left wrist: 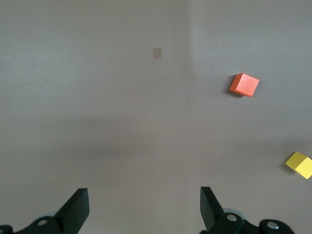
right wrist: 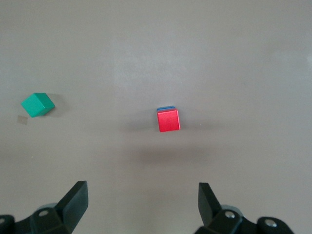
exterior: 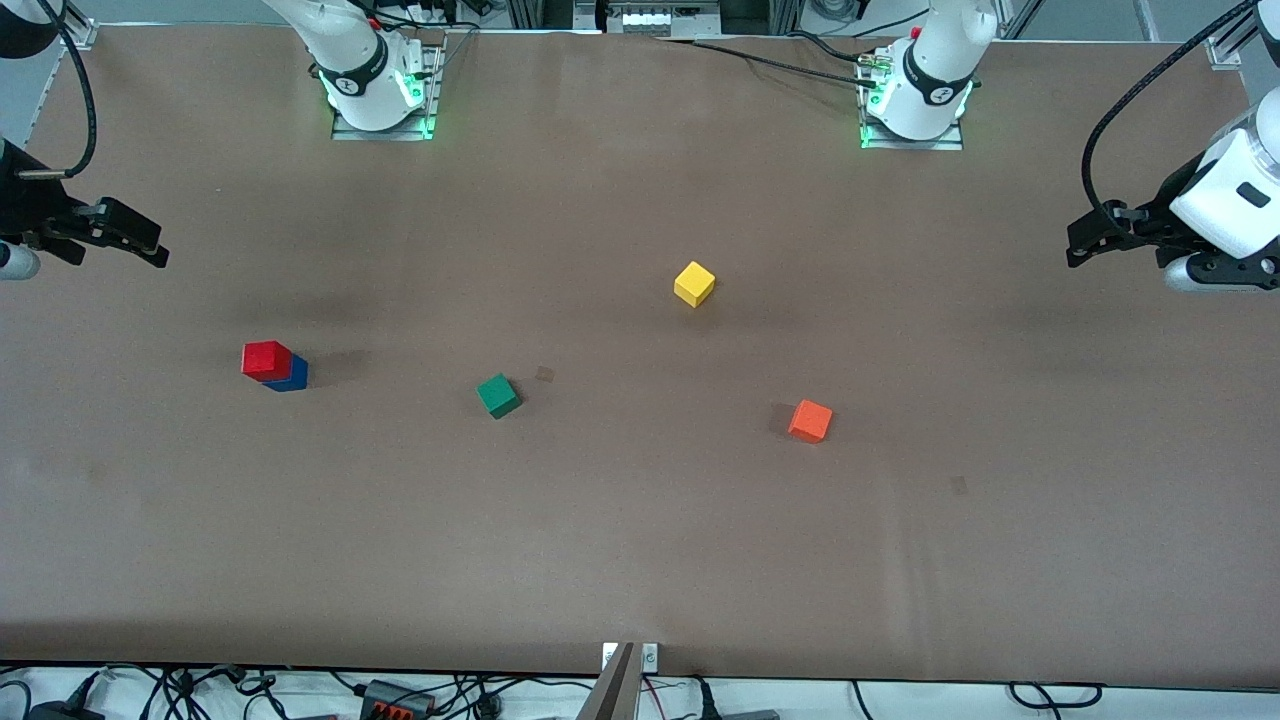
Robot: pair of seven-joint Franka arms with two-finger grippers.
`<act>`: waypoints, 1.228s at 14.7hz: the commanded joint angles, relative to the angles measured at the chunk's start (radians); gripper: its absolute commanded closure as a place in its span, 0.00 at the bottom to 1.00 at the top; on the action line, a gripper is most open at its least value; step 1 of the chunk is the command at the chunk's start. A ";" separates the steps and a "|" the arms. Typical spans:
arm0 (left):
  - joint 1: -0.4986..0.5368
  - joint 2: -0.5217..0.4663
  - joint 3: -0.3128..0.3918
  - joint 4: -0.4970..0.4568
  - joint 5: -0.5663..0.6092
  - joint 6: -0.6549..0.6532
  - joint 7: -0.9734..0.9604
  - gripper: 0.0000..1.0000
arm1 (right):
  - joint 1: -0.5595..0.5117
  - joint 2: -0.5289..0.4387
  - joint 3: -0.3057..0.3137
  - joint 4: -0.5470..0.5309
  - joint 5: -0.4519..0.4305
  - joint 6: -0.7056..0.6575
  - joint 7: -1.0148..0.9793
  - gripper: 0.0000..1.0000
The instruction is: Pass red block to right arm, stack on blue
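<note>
The red block [exterior: 266,358] [right wrist: 168,120] sits on top of the blue [exterior: 294,376] cube, toward the right arm's end of the table. Only a thin strip of the blue [right wrist: 165,107] cube shows under it in the right wrist view. My right gripper [exterior: 135,238] [right wrist: 143,204] hangs open and empty in the air at that end of the table, apart from the stack. Over the left arm's end of the table my left gripper [exterior: 1088,238] [left wrist: 145,209] is held up, open too, with bare table between its fingers.
A green cube [exterior: 498,395] [right wrist: 38,105] lies near the middle of the table. An orange cube [exterior: 810,420] [left wrist: 244,85] lies toward the left arm's end, and a yellow cube [exterior: 694,283] [left wrist: 299,164] sits farther from the front camera than both.
</note>
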 commanded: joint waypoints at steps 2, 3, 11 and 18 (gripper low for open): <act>0.004 -0.021 -0.004 -0.010 -0.007 -0.008 -0.002 0.00 | -0.018 0.002 0.018 0.020 -0.007 -0.030 -0.001 0.00; 0.004 -0.021 -0.004 -0.010 -0.007 -0.008 -0.002 0.00 | -0.016 0.002 0.018 0.020 -0.006 -0.028 0.015 0.00; 0.004 -0.021 -0.003 -0.010 -0.007 -0.008 -0.004 0.00 | -0.018 0.006 0.018 0.025 -0.007 -0.025 0.004 0.00; 0.004 -0.021 -0.001 -0.010 -0.007 -0.010 -0.002 0.00 | -0.016 0.008 0.018 0.025 -0.009 -0.020 0.002 0.00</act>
